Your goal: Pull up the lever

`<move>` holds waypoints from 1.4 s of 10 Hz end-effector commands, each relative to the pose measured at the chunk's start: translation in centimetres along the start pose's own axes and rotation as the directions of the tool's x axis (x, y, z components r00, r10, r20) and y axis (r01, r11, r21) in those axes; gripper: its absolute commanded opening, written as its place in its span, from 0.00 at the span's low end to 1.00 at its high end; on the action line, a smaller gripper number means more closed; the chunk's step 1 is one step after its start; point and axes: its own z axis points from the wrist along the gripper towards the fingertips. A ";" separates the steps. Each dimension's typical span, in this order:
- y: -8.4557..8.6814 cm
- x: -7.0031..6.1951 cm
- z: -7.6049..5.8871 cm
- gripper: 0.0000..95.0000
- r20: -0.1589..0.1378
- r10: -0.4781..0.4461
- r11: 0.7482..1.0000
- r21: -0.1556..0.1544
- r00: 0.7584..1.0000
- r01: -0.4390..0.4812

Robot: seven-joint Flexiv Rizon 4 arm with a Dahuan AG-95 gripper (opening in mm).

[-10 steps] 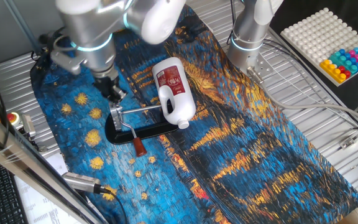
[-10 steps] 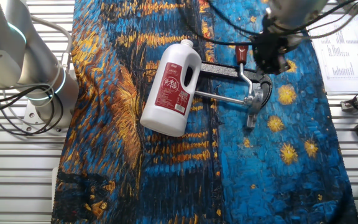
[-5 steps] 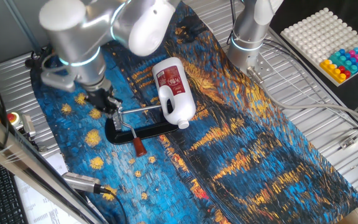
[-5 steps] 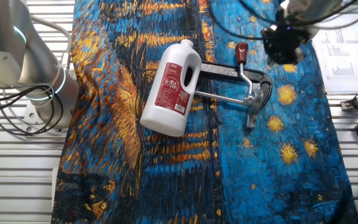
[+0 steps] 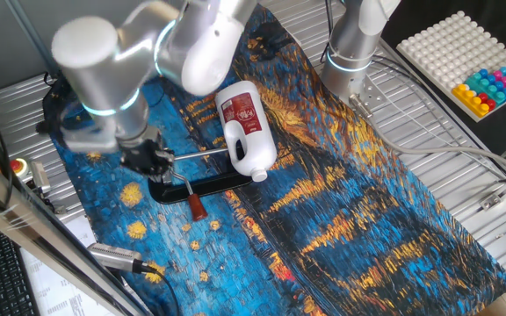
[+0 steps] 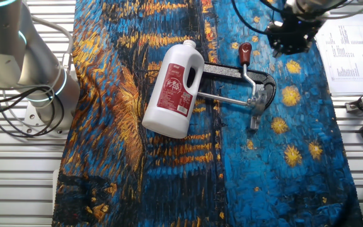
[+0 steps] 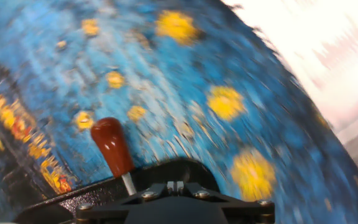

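Since a second ago the arm has swung off the fixture toward the cloth's edge; the gripper (image 5: pixel 150 161) now hangs beside the fixture's curved end rather than above it. Lever and jug have not shifted.

One fixed view, left to right: gripper at the black fixture (image 5: pixel 202 188), just beside its rounded end, then the lever (image 5: pixel 189 194), then the white jug (image 5: pixel 243 129) lying on its side on the blue-and-orange painted cloth (image 5: pixel 341 211). The lever's long axis runs from the hinge near the crossbar (image 5: pixel 202 154) down toward the near cloth edge, reddish-brown knob at the low end, lying close to the base.

Other fixed view: jug (image 6: pixel 174 90) left, lever (image 6: pixel 247 66) in the middle with its knob pointing toward the top of frame, gripper (image 6: pixel 291 39) right of the knob and apart from it, touching nothing. The crossbar (image 6: pixel 225 99) runs from the hinge toward the jug.

Hand view, blurred: the knob of the lever (image 7: pixel 113 147) stands up left of centre, with the black fixture (image 7: pixel 166 169) below it. Fingertips are visible at bottom centre.

Jaws: closed; nothing is seen held between them.

Jug's red label carries white characters, too small to read.
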 end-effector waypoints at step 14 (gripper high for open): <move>1.4 -1.4 3.9 0.20 -0.072 -0.420 0.898 -0.181 0.905 0.402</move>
